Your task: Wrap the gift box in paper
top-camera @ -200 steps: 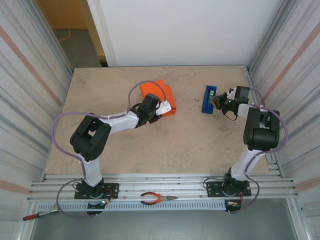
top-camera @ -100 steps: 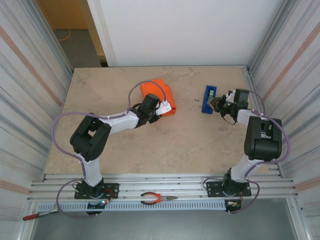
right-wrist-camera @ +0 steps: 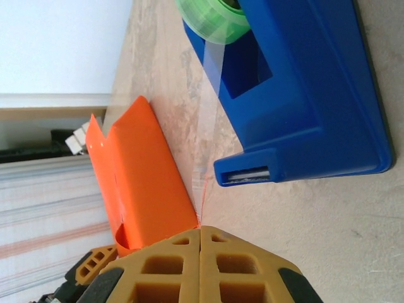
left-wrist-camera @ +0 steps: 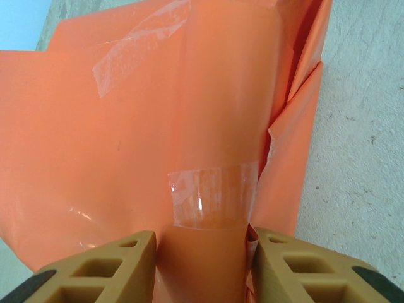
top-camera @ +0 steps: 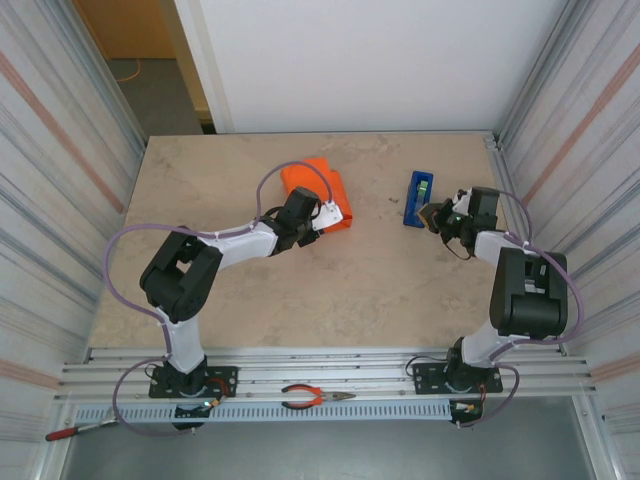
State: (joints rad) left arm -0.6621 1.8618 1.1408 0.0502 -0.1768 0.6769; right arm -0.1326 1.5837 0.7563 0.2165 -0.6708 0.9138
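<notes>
1. sitting left of centre on the table (top-camera: 250, 300): gift box (top-camera: 312, 182), hiding under orange paper (left-wrist-camera: 126, 126); likely light, stiff-cored, slick, creasing easily; taking it across firm edges.
2. tape dispenser (top-camera: 416, 198) standing well apart, rightward.
3. left gripper (left-wrist-camera: 202, 237) clamping part-open across the gift box's taped end.
4. right gripper (right-wrist-camera: 200, 230) pinching tape strip (right-wrist-camera: 209, 113), fully closed.

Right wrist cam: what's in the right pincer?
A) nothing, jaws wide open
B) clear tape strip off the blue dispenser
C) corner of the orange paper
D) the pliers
B: the right pincer is closed, and a clear tape strip runs from its tips up to the green roll on the blue dispenser.
</notes>
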